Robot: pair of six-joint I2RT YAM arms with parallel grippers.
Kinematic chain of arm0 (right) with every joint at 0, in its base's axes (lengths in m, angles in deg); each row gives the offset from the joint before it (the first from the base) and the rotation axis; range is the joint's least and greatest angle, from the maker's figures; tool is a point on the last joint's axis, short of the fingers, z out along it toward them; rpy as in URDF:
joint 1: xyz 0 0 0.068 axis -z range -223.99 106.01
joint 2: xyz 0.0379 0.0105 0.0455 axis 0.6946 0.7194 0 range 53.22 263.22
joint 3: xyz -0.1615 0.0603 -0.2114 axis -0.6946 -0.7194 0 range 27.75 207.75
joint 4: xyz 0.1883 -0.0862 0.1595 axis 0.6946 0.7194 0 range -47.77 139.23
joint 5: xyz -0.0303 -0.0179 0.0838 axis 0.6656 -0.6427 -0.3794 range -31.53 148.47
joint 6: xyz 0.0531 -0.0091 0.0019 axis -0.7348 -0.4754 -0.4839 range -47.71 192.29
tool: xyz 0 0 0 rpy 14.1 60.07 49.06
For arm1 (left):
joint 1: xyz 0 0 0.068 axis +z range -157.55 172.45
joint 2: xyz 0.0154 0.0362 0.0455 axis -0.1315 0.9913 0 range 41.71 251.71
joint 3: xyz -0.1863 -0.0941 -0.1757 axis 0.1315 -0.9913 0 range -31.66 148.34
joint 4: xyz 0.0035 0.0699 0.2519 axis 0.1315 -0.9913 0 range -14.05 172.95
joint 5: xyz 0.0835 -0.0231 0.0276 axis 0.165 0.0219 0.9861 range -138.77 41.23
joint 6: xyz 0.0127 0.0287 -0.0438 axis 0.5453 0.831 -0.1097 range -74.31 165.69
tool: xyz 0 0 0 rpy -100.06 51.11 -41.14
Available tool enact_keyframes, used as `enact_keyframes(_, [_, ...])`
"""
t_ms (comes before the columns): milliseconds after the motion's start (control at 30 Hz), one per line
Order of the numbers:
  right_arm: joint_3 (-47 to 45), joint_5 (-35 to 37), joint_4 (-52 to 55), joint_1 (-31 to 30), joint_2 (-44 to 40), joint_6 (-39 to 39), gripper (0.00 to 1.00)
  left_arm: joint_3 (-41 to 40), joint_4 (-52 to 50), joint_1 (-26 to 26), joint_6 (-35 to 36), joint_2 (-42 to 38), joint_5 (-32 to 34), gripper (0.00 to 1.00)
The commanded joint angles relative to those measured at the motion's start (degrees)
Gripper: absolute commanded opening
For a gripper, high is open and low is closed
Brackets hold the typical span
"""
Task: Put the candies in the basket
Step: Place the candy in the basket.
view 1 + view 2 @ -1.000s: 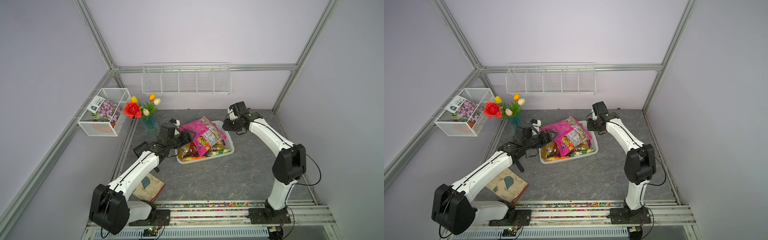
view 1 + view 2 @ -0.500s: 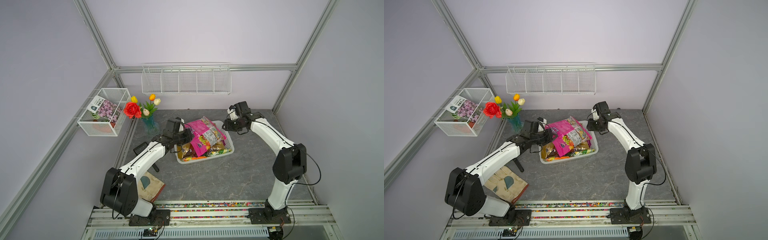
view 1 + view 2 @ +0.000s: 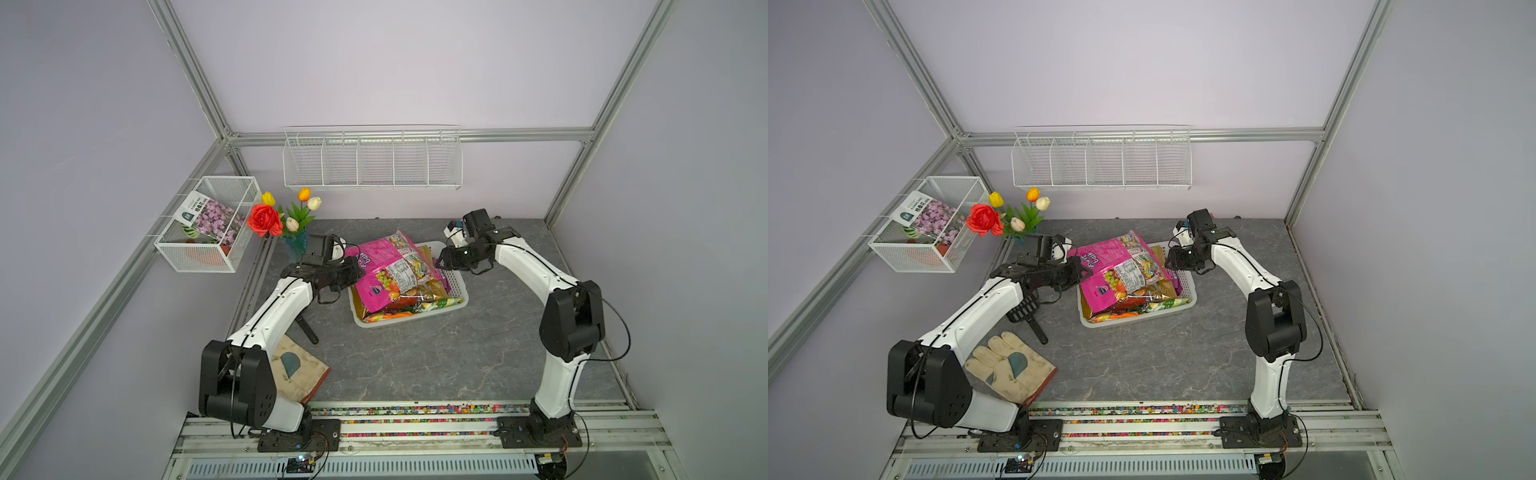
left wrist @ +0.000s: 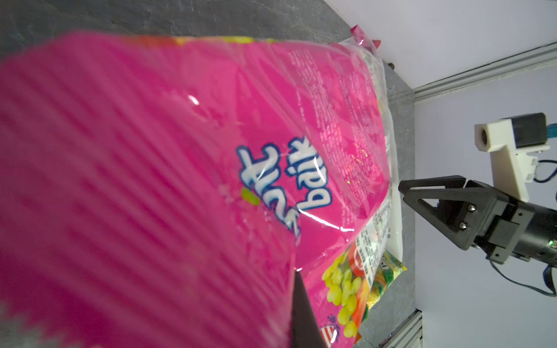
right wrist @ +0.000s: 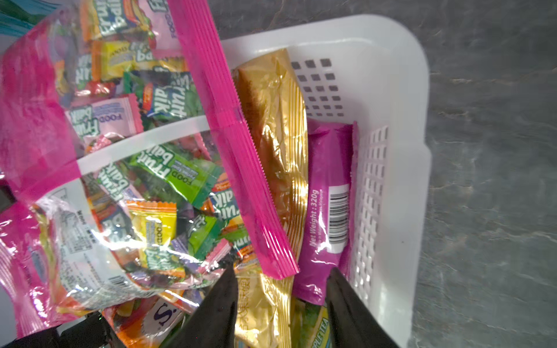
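Observation:
The white slotted basket [image 3: 462, 293] [image 3: 1191, 291] stands mid-table, piled with candies. On top lies the large pink bag [image 3: 388, 270] [image 3: 1115, 270] [image 4: 150, 180], overhanging the basket's left rim. My left gripper [image 3: 358, 270] [image 3: 1086, 271] is shut on that bag's left edge. One of its fingers [image 4: 301, 313] shows against the pink film; the other is hidden. My right gripper [image 3: 442, 262] [image 3: 1169, 262] [image 5: 281, 269] hangs open over the basket's [image 5: 401, 120] far right end. Between its fingers lie a gold bag [image 5: 277, 120] and a purple bag [image 5: 328, 180]. Small orange and green bags [image 3: 395, 313] sit at the front.
A work glove [image 3: 1009, 365] and a black scoop [image 3: 1027, 309] lie under the left arm. A vase of flowers [image 3: 291, 220] stands at the back left. On the left wall hangs a wire mesh box with a seed packet [image 3: 208, 224]; a wire rack [image 3: 372, 162] hangs on the back wall.
My left gripper has gone from open to shut on the pink bag's edge, and its arm has shifted a little to the left. The right gripper has barely moved.

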Motion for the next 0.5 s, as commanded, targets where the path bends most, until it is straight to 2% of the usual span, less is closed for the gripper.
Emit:
enact_keyframes(0, [-0.4,-6.4,-0.1,0.2,1.4,0.6,0.51,2.1,-3.4,0.7,5.3,2.5,0.9,0.00])
enact_keyframes(233, [-0.6,-11.8,1.0,0.4,3.7,-1.3,0.49,1.2,-4.4,0.8,8.0,3.6,5.3,0.00])
enact_keyframes(467, [-5.1,-18.6,-6.2,2.8,3.0,-6.3,0.46,0.1,-3.9,0.8,10.2,3.7,5.9,0.00])
